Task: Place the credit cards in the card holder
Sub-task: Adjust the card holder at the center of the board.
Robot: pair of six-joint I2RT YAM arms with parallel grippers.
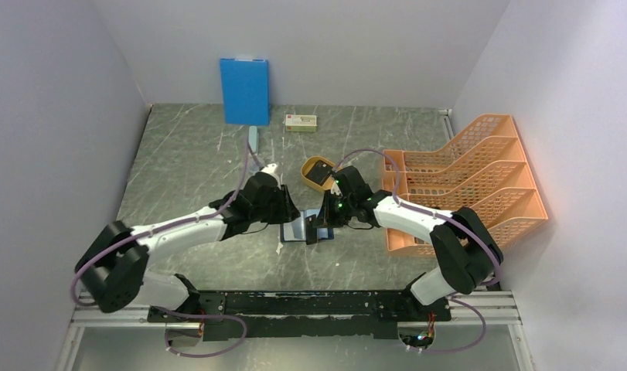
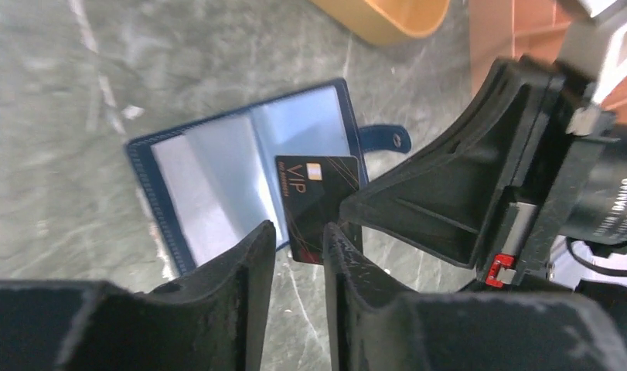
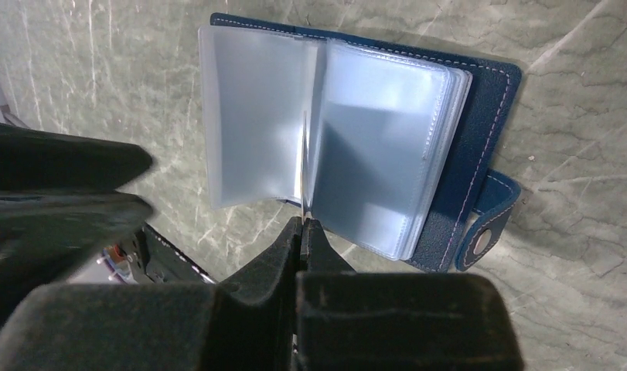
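My right gripper (image 3: 302,226) pinches the card (image 2: 318,202) edge-on between the sleeves of the open holder (image 3: 488,100). My left gripper (image 2: 298,233) hangs just beside it, fingers slightly apart, gripping nothing.

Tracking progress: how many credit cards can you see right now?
2. One black VIP card is pinched in the right gripper, at the open card holder. One dark card lies in the yellow tray behind; more may be stacked beneath it or hidden in sleeves.

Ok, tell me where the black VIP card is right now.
In the left wrist view it is mid-frame: the black VIP card stands over the open card holder, pinched by the right gripper, just ahead of the left gripper.
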